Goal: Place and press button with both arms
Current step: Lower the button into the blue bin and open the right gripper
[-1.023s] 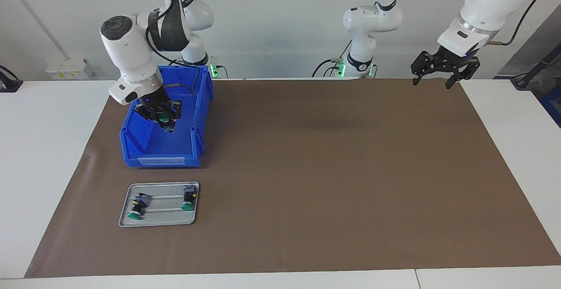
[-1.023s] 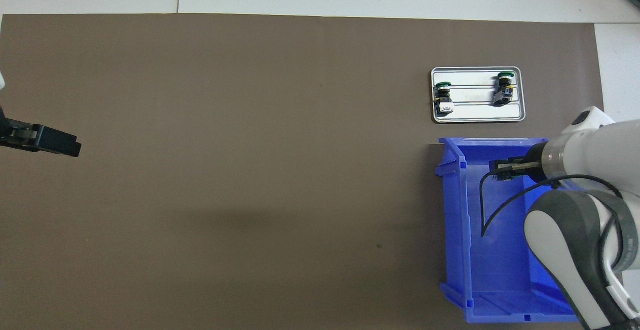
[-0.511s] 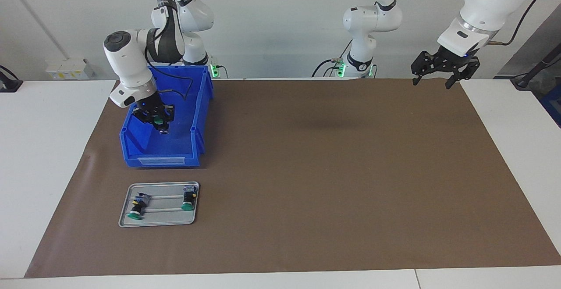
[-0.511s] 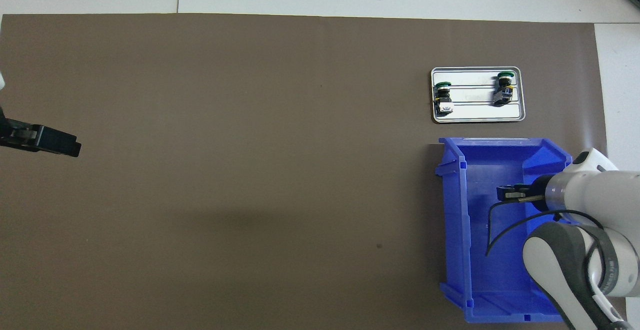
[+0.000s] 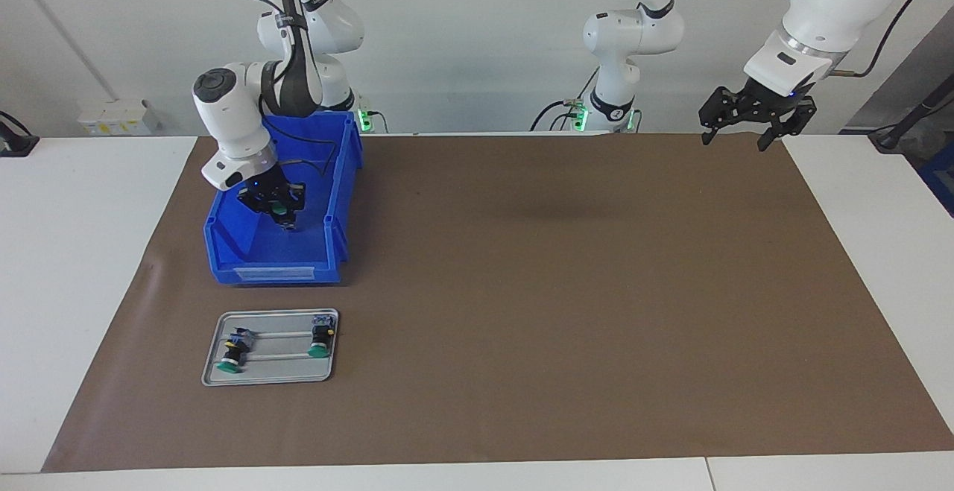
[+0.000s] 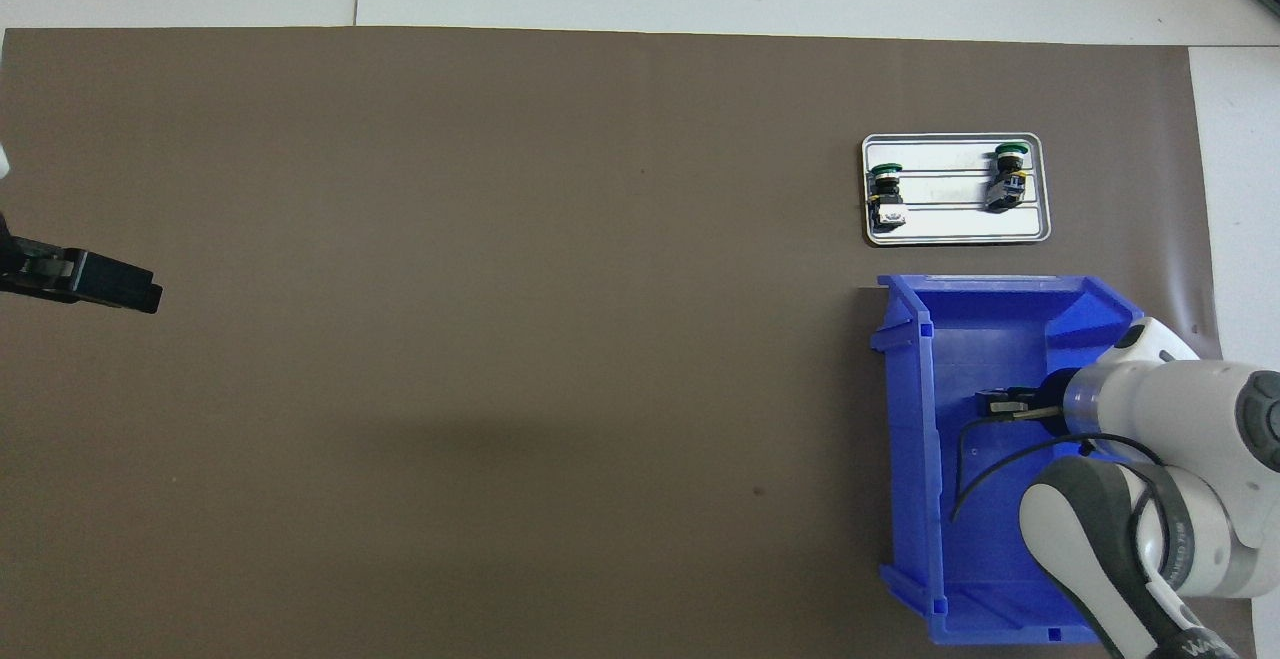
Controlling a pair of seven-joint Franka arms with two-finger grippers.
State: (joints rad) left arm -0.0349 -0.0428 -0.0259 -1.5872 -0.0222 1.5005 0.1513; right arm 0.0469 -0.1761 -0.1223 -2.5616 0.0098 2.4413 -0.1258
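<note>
While a brown mat (image 5: 522,290) covers most of the white surface (image 5: 82,252), a plain pale wall (image 5: 477,36) closes the room at the robots' end, with a white socket block (image 5: 112,117) low on it and green lights at the arm bases. A blue bin (image 5: 279,256) stands on the mat toward the right arm's end; its front carries a label strip whose writing cannot be read. The right end effector (image 5: 282,211) hangs inside the bin, pinched shut on a green-capped button (image 5: 278,209). Farther from the robots than the bin lies a metal tray (image 5: 270,375) with two more push-buttons (image 5: 232,352) lying on it. The left end effector (image 5: 754,120) waits with its fingers spread wide and nothing between them, over the mat's edge at the left arm's end.
</note>
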